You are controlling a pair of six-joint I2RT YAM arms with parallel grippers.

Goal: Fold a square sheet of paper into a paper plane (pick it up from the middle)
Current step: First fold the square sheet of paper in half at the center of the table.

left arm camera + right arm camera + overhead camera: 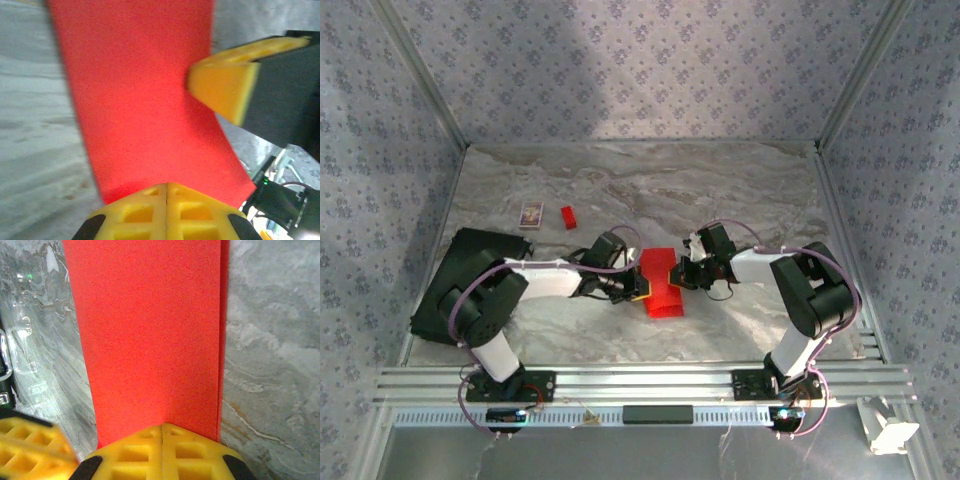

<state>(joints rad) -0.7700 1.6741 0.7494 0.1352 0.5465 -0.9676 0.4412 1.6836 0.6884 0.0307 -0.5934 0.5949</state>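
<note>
Your workspace is a grey marble-patterned table (740, 190) boxed in by pale floral-patterned walls (650, 70), with an aluminium rail (650, 382) along the near edge. The thin bright red paper sheet (660, 292), already folded into a long band, sits just on the near side of the table's centre. Its long axis runs roughly 12 to 6 o'clock in the top view.

You reach it from both sides. The left gripper (628, 286) comes in from 9 o'clock and the right gripper (682, 272) from 3 o'clock. Each wrist view shows yellow fingertips (145, 212) pressed together with the red band passing beneath them, so both jaws are closed with no paper between them.

The two grippers sit nearly opposite each other across the short width, so neither arm is nearer. I judge the coming crease turns on that 12-to-6 axis between them. In the right wrist view, one long edge shows two layers slightly offset.

For room, you have bare marble towards 12 and 6 o'clock. A small patterned card (530, 215) and a tiny red block (568, 217) lie at 10 o'clock, well apart from the paper. A black mat (452, 258) lies under your left arm at 9 o'clock.
</note>
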